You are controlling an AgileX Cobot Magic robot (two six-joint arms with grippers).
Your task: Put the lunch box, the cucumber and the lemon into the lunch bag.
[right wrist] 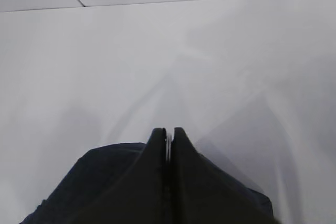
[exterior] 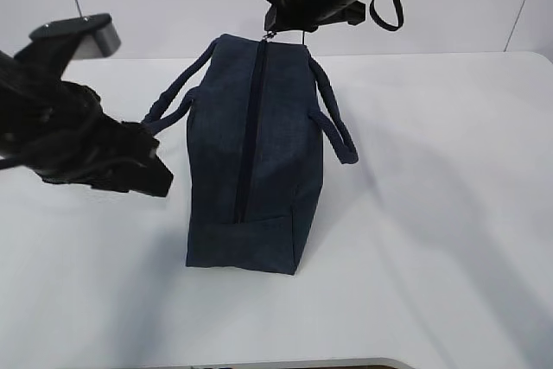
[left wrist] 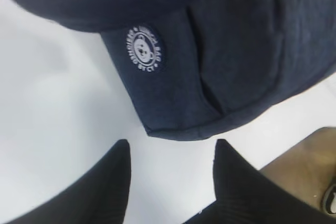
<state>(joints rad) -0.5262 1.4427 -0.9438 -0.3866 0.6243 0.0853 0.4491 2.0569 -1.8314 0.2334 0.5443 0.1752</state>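
The dark navy lunch bag stands on the white table with its top zip closed along its length. My right gripper is at the far end of the zip, shut on the metal ring pull. The bag's far end shows below its fingers. My left gripper is open and empty beside the bag's left side, near the left handle. The left wrist view shows the bag's corner with the white round logo beyond my open gripper. The lunch box, cucumber and lemon are out of view.
The white table extends to the right and front of the bag. Its near edge runs along the bottom of the exterior view. A brown floor patch shows past the table edge in the left wrist view.
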